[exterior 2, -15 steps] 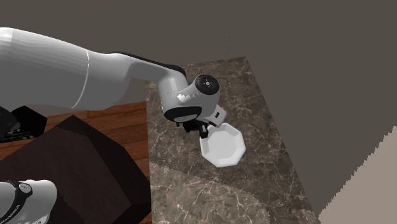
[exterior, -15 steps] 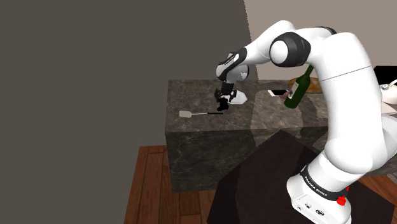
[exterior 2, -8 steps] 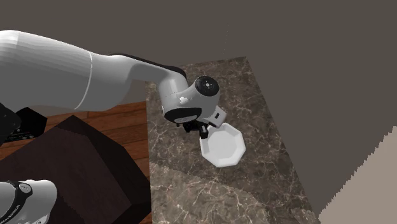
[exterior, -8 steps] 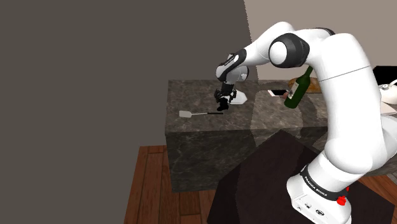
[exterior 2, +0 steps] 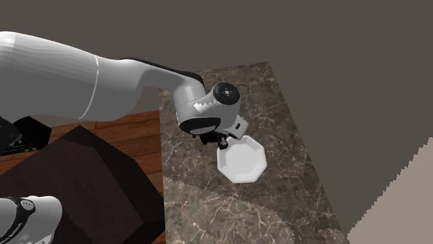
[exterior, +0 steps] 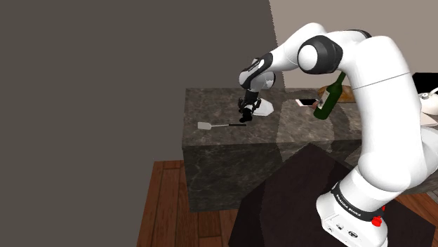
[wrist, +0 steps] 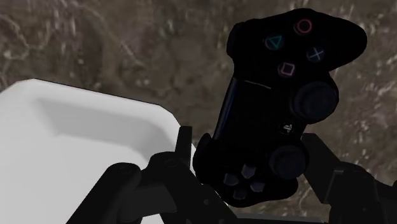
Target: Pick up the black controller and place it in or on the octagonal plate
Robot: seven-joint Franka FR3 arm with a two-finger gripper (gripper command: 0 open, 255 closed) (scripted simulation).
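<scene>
Gripper (wrist: 248, 188) pinched on the controller (wrist: 280, 95), I still have to lift it off the desk (wrist: 95, 38) just beside the plate (wrist: 76, 146), since it has to clear the rim before I let go.

Four signs were made out on the face buttons of the black controller (wrist: 273, 108) in the wrist view: a triangle (wrist: 273, 43), a circle (wrist: 303, 27), a square (wrist: 287, 69) and a cross (wrist: 315, 55), each drawn in faint outline on its own round button. A small pale emblem (wrist: 288, 129) was seen between the two thumbsticks, but its form could not be read. In the shoulder view, a line of small white lettering was noted on the dark band (exterior: 349, 205) round the foot of the arm, too small to be read. A pale label was seen on the green bottle (exterior: 328, 98) on the counter; no words could be read on it.
</scene>
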